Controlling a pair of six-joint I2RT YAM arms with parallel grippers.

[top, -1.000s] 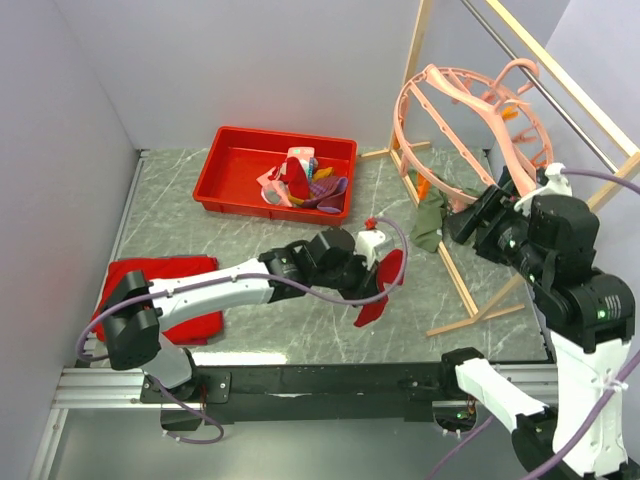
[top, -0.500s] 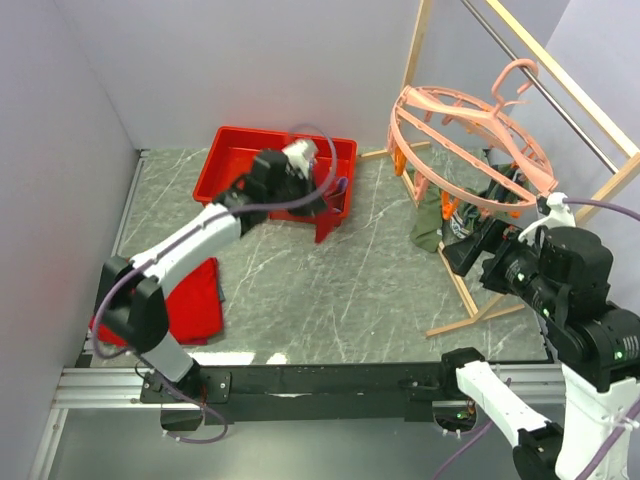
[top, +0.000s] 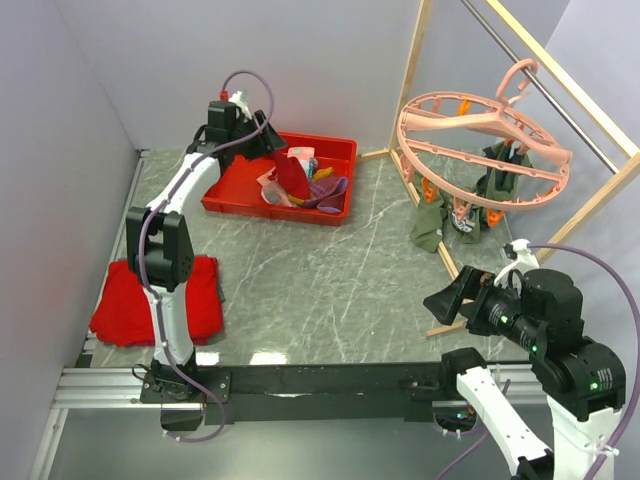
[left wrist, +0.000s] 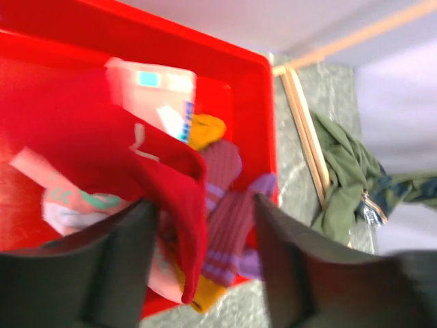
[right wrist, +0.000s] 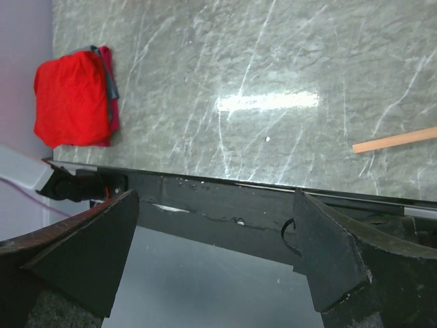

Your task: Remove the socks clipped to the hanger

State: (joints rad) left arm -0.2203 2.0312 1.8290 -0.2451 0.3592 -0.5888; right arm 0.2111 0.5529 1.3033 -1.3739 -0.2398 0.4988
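Observation:
The round pink hanger [top: 482,135] hangs from the rail at the right. Olive and dark green socks [top: 431,222] dangle from its clips, also visible in the left wrist view as the olive sock [left wrist: 340,179]. My left gripper [top: 262,140] [left wrist: 205,266] is over the red tray [top: 225,195], its jaws apart. A red sock [left wrist: 167,174] droops loose between the fingers onto the pile. Pink-mint [left wrist: 68,205], mustard [left wrist: 205,130] and maroon-purple [left wrist: 229,219] socks lie in the tray. My right gripper [top: 447,298] [right wrist: 215,253] is open and empty, well above the table's front right edge, away from the hanger.
A wooden-framed rail [top: 575,205] stands at the right, its base strip [right wrist: 396,140] lying on the marble table. A folded red cloth [top: 155,300] [right wrist: 72,99] lies at the front left. White walls close in the back and left.
My left arm swung from mid-table to the tray with the red sock and its jaws opened. My right arm pulled back from the hanger, down toward the front edge. The hanger swung level.

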